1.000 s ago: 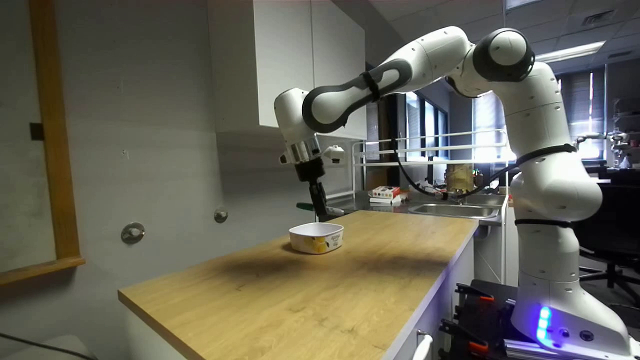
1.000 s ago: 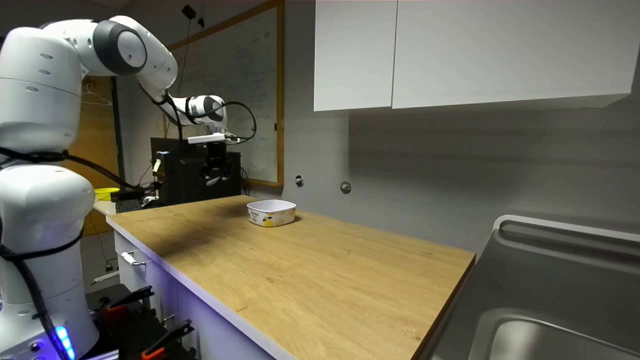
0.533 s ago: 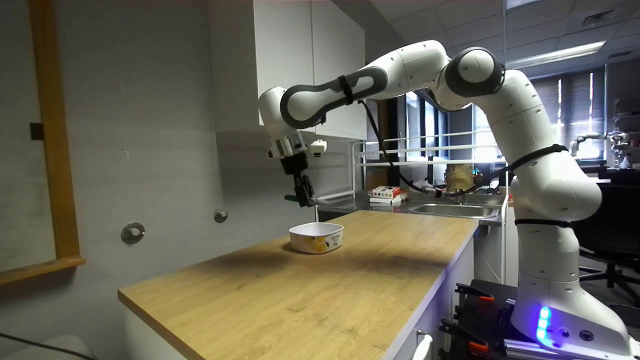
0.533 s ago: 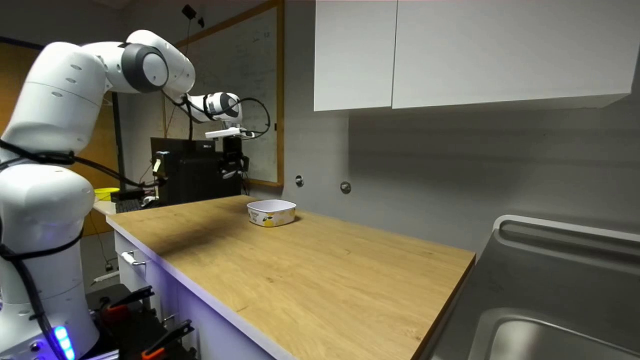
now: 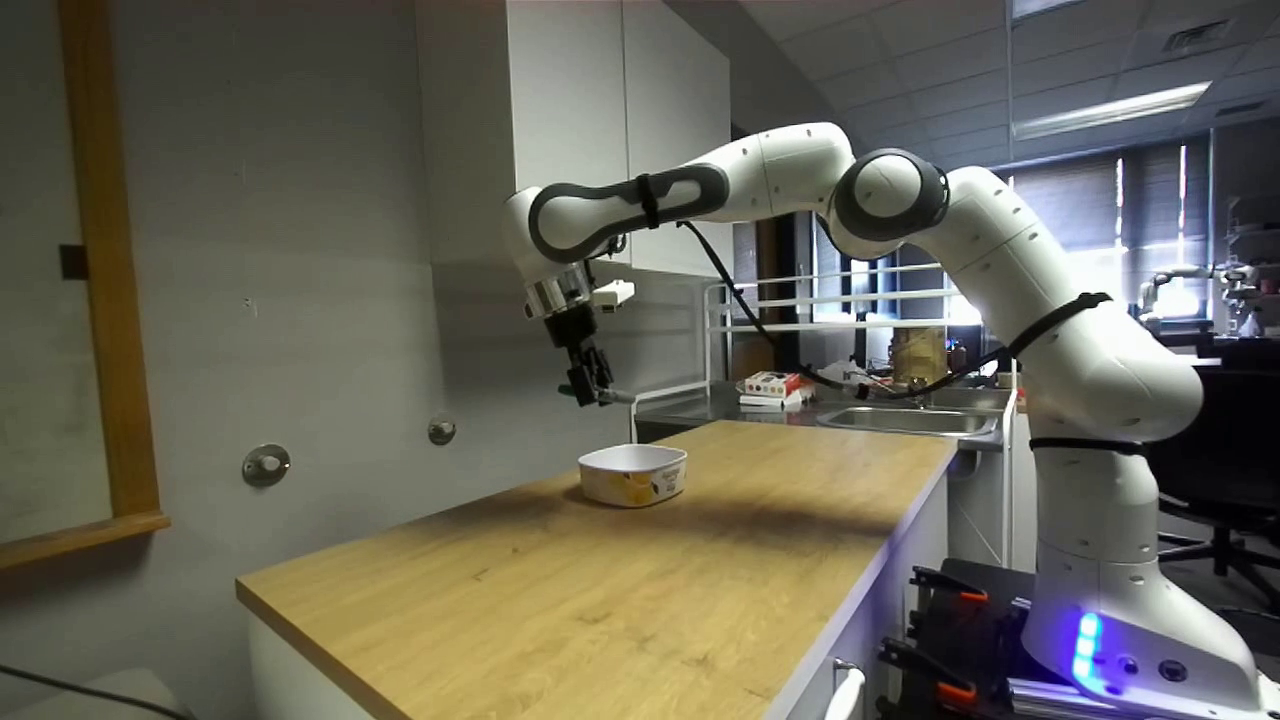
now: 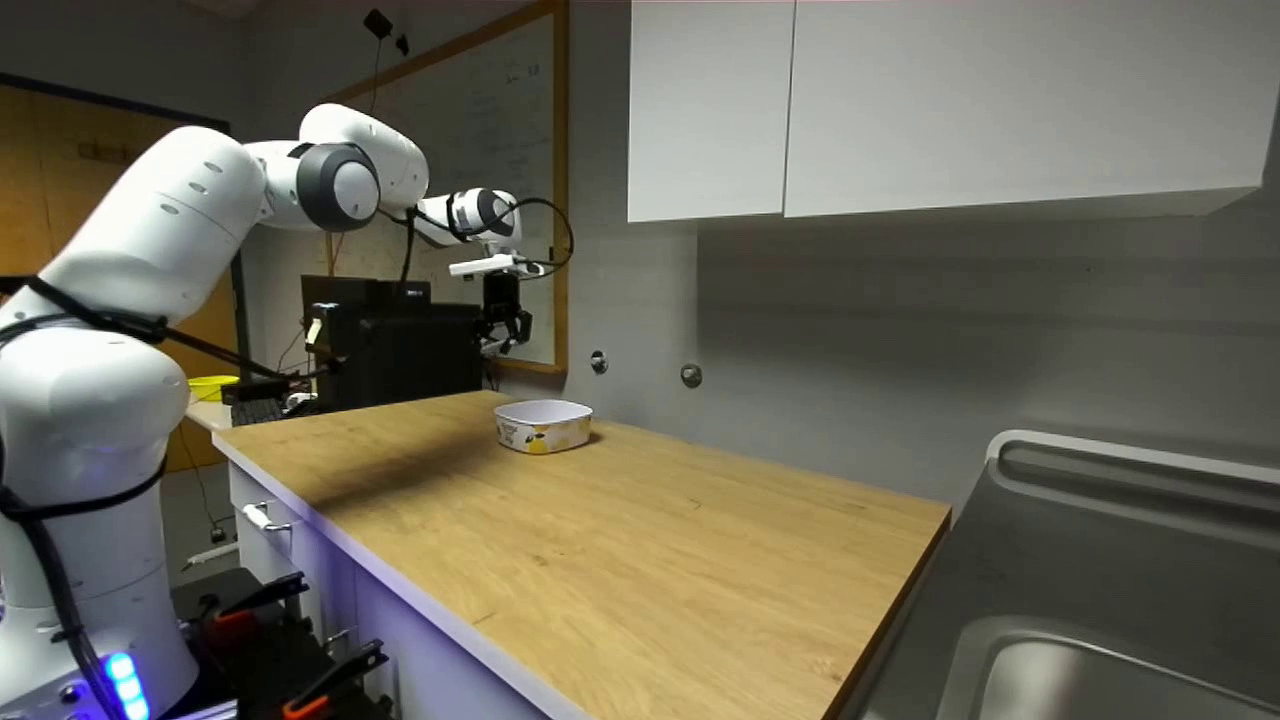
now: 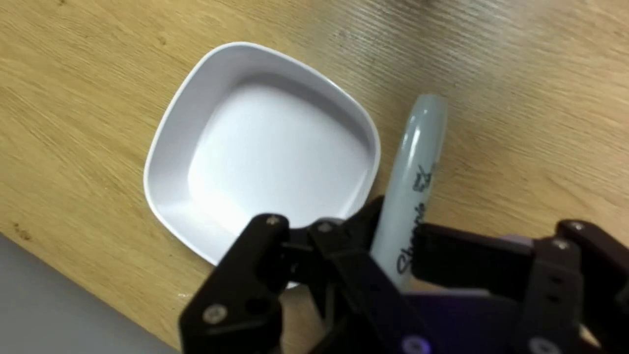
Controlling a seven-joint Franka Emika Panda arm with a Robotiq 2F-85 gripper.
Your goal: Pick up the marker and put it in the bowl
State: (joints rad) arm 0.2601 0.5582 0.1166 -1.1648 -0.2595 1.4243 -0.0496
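Observation:
The bowl (image 5: 632, 487) stands upright on the wooden counter. It has a white inside, rounded-square rim and yellow lemon pattern outside; it also shows in an exterior view (image 6: 543, 433) and the wrist view (image 7: 275, 152). My gripper (image 7: 398, 236) is shut on the marker (image 7: 417, 142), a pale grey pen with black lettering. The gripper also shows in both exterior views (image 5: 592, 385) (image 6: 505, 335), held well above the bowl's height. The marker (image 5: 618, 397) sticks out both sides of the fingers, with a green end. In the wrist view the fingers hide the bowl's near rim.
The wooden counter (image 5: 600, 600) runs along the grey wall. White cupboards (image 6: 950, 110) hang above it. A steel sink (image 5: 905, 420) and a white rack (image 5: 860, 325) are at one end. A whiteboard (image 6: 480, 160) is on the wall at the other end.
The arm has stretched outward from its base toward the wall, carrying the marker. The gripper has also risen slightly. The bowl has not moved.

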